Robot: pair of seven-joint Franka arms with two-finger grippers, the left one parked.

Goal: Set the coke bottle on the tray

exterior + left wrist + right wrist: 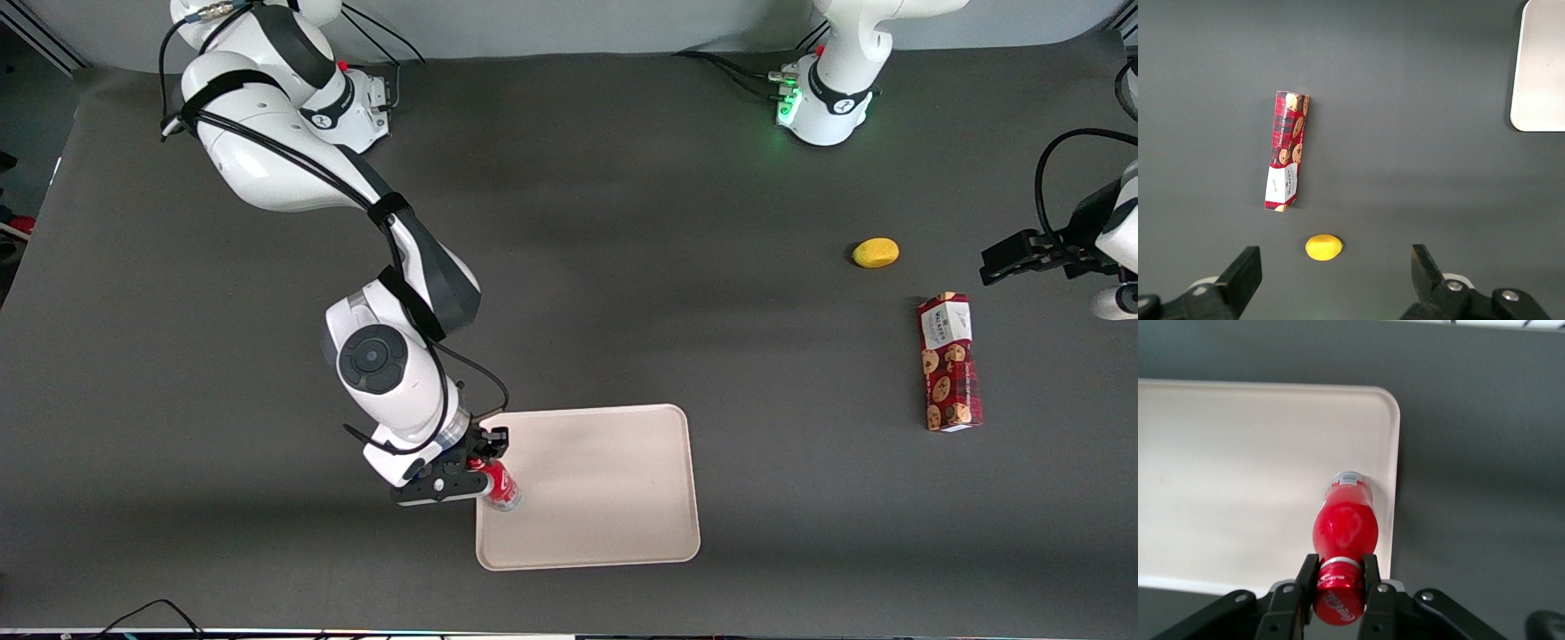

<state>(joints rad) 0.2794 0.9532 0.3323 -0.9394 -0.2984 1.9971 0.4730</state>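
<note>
1. The tray (605,498) lies nearest the front camera on the dark table (622,267), flat, with its pale cream-pink surface bare apart from the bottle at one edge.
2. The coke bottle (500,487) stands over the tray's edge nearest the working arm, its silvery base just inside the raised rim; in the right wrist view the coke bottle (1343,533) shows its base toward the tray (1238,487) floor, though whether it touches cannot be told.
3. The gripper (476,471) is at that same tray edge, its two fingers (1370,577) clamped on the bottle's red cap.
4. The red cookie box (949,361) lies flat, farther from the camera and toward the parked arm's end of the table.
5. The yellow lemon (876,252) sits farther still, near the box but apart from it.
</note>
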